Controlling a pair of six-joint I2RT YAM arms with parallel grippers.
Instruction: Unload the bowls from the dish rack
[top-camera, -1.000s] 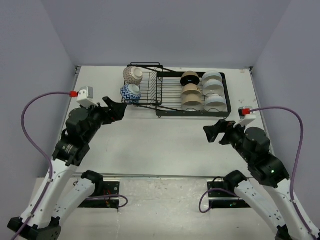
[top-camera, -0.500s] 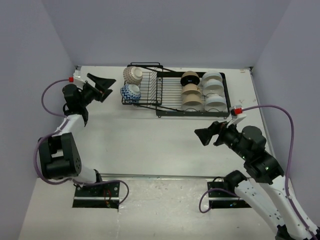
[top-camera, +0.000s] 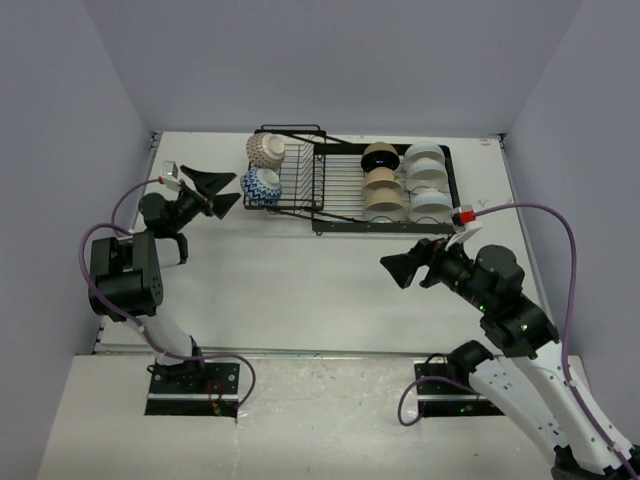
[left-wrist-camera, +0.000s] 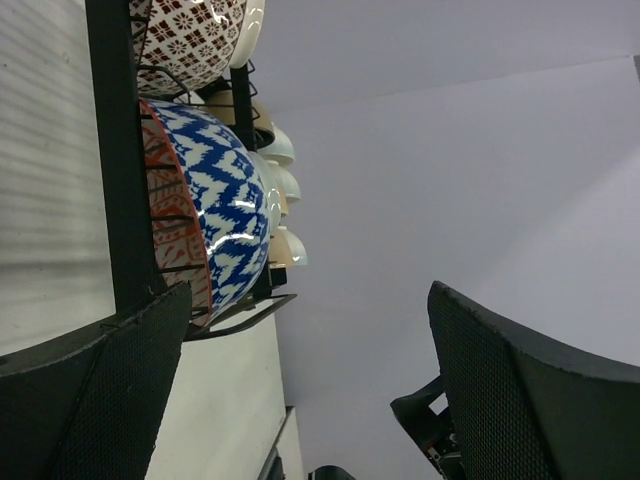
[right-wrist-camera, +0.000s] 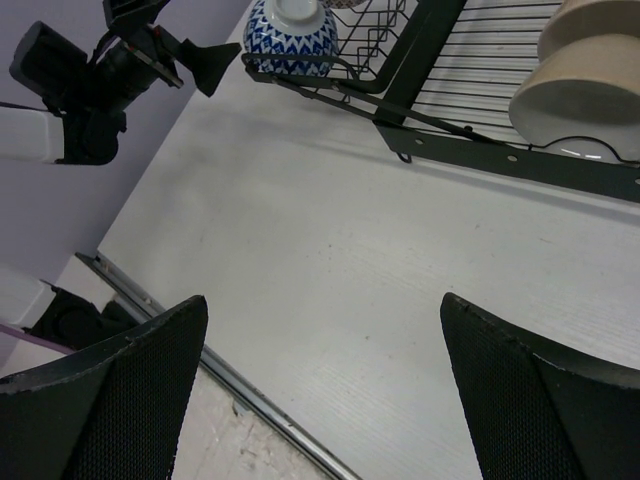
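At the far left, close to the tabletop's (top-camera: 300, 290) left edge, we see the left arm (top-camera: 125, 275) folded tightly, its forearm pointing right. The left jaws stand spread wide and hold nothing. Their tips are just beside the blue net-patterned bowl (top-camera: 260, 186), which sits at the left end of the dish rack (top-camera: 300, 185). In the left wrist view that bowl lies ahead of the fingers rather than between them, and we cannot tell whether a tip touches the rack wire.

Behind the blue bowl, a brown-patterned bowl (top-camera: 265, 150) rests in the same raised basket. Further right, in the longer section, a row of beige bowls (top-camera: 383, 185), only the rearmost showing black, stands on edge. A row of white bowls (top-camera: 430, 180) stands beside them, near the rack's right rim.

In front of the rack we find a broad bare stretch of tabletop running to the near edge. The right arm (top-camera: 500, 290) reaches over it from the right. The right jaws are also fully spread and hold nothing, hanging well apart from the rack's front rail.
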